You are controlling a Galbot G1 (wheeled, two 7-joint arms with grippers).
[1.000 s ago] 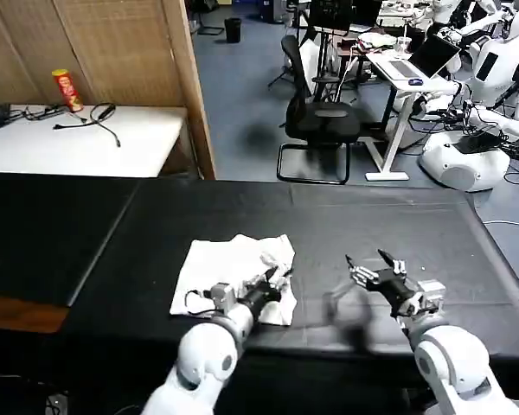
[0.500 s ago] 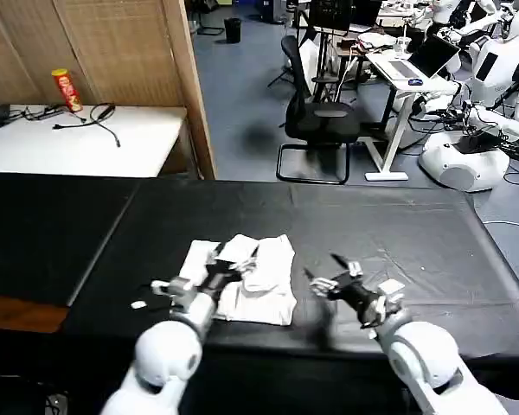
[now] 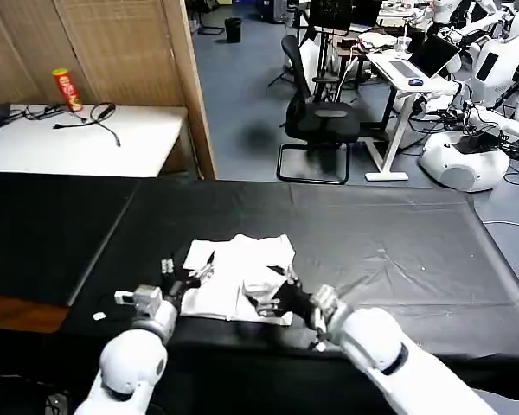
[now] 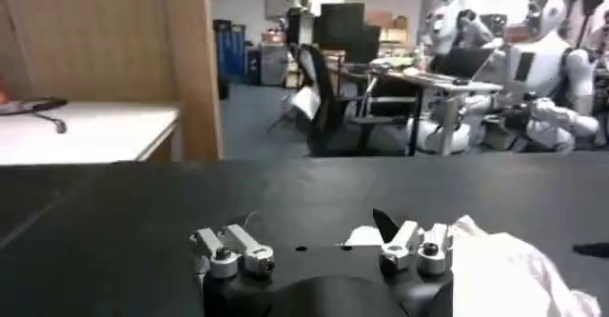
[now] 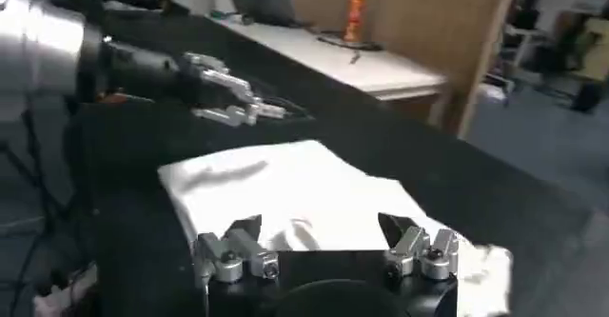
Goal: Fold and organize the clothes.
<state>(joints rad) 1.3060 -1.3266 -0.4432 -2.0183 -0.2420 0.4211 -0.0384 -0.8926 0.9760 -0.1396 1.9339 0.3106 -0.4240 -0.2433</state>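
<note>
The clothes, one white T-shirt [image 3: 242, 270], lie folded in a rough rectangle on the black table [image 3: 398, 233], near its front edge. My left gripper [image 3: 190, 270] is low at the shirt's left edge, open, with nothing between its fingers. In the left wrist view the left gripper [image 4: 319, 245] stands wide over bare black cloth, the shirt [image 4: 500, 273] beside one fingertip. My right gripper [image 3: 272, 292] is at the shirt's front right corner, open. In the right wrist view the right gripper [image 5: 324, 238] faces the shirt [image 5: 295, 190], with the left gripper [image 5: 228, 95] beyond it.
A white desk [image 3: 86, 138] with a red can [image 3: 67, 89] and cables stands at the back left beside a wooden screen [image 3: 112, 43]. An office chair [image 3: 320, 121] and parked robots [image 3: 467, 147] are behind the table. Bare black tabletop stretches right of the shirt.
The right gripper has swung left from bare table to the shirt's front right corner. The left gripper has drawn back off the shirt to its left edge. The shirt lies flatter.
</note>
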